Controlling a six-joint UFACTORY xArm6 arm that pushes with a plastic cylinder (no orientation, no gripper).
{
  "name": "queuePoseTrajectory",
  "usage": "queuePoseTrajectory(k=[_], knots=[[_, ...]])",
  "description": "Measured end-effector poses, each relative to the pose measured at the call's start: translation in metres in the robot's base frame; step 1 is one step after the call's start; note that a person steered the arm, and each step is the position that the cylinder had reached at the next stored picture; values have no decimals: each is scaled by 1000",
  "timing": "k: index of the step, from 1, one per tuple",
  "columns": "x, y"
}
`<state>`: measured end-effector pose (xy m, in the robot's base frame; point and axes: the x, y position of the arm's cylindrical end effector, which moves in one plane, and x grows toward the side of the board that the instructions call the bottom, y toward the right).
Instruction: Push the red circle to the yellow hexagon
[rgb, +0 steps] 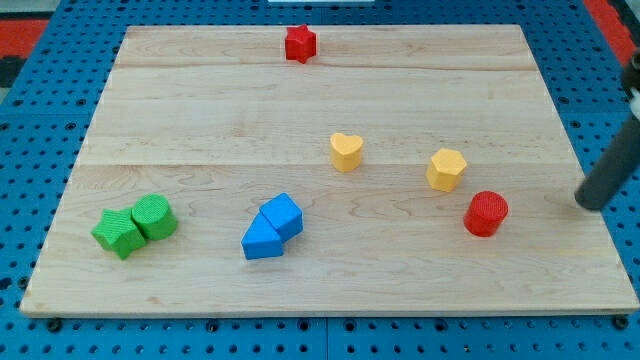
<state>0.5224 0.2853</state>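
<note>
Rod: a dark rod enters from the view's right edge and slants down to the wooden surface (200, 110); my tip (586, 203) rests near the board's right edge.
Claw: the arm carries none, only the rod, so no open or closed state applies.
Red circle: the red circle (486, 213) sits in the right part of the board, to the left of my tip and clearly apart from it.
Yellow hexagon: the yellow hexagon (446, 169) stands just up and left of the red circle, near it but not touching.
Yellow heart: the yellow heart (346, 152) lies near the board's middle, left of the hexagon.
Red star: the red star (300, 43) sits at the view's top edge of the board.
Blue pair: two blue blocks (272, 227), a cube and a triangle, press together at lower centre.
Green pair: a green circle (153, 216) touches a green star (119, 232) at lower left.
Surround: a blue perforated base (40, 330) frames the board.
</note>
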Motion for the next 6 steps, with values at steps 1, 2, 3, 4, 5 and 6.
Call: queuePoseTrajectory(k=[1, 2, 3, 4, 5, 6], knots=[[39, -9], [70, -67], [50, -99], [21, -99], [-17, -101], [-55, -109]])
